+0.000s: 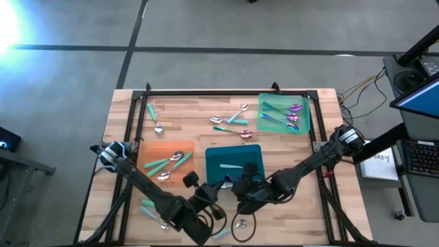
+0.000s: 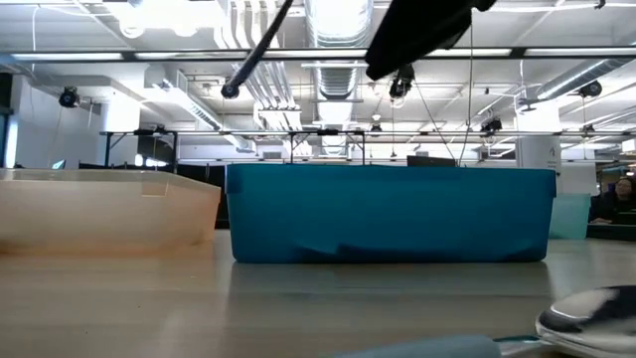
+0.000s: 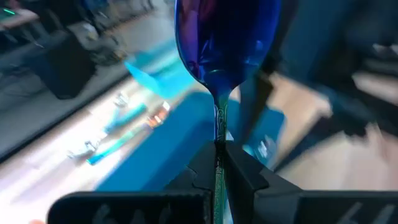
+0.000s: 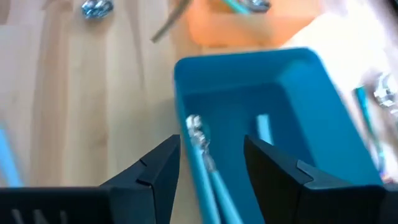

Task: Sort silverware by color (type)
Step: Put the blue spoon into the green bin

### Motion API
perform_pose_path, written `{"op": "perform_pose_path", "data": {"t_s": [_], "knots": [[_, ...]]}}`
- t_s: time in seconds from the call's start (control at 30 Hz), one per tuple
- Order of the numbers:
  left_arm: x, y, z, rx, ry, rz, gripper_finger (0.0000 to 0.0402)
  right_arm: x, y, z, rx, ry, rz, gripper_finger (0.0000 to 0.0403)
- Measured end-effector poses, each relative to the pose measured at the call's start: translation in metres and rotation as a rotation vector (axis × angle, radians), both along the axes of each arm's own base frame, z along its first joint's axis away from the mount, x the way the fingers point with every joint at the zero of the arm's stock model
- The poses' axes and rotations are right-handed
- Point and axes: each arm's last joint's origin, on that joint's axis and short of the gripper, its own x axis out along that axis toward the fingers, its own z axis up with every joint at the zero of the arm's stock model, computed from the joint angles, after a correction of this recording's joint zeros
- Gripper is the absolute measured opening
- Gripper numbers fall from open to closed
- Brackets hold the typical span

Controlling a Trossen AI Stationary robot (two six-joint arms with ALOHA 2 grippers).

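Observation:
My left gripper (image 3: 219, 150) is near the table's near edge, beside the teal tray's (image 1: 218, 155) near-left corner, and is shut on a spoon with an iridescent purple-blue bowl (image 3: 227, 37). My right gripper (image 4: 211, 163) hovers open over the teal tray (image 4: 298, 81). A teal-handled piece (image 4: 205, 163) lies in that tray, in line with the gap between the fingers. More teal-handled pieces rest in the orange tray (image 1: 152, 152). Purple-blue ones lie in the green tray (image 1: 304, 122). My left gripper pinches the purple-blue spoon by its thin stem (image 3: 219, 127), just below the bowl, between the two fingers. The spoon runs along the fingers with its bowl pointing away from the wrist, lifted clear of the table.
Loose teal-handled pieces lie on the wood at the table's far middle (image 1: 230, 122), far left (image 1: 154, 118) and near edge (image 1: 147, 208). A spoon bowl (image 2: 591, 313) sits close to the low camera. The two arms are close together at the near middle of the table.

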Motion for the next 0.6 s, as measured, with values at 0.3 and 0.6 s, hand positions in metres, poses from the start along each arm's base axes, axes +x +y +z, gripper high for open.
{"op": "perform_pose_path", "data": {"t_s": [0.3,0.6], "knots": [[0.006,0.025,0.018,0.044,-0.143,0.135,0.0000,0.009,-0.004,0.005,-0.113,-0.093,0.026,0.0169],[0.005,0.035,0.012,0.012,-0.178,0.193,0.0000,0.013,-0.054,-0.011,-0.166,0.013,-0.076,0.0170]]}}
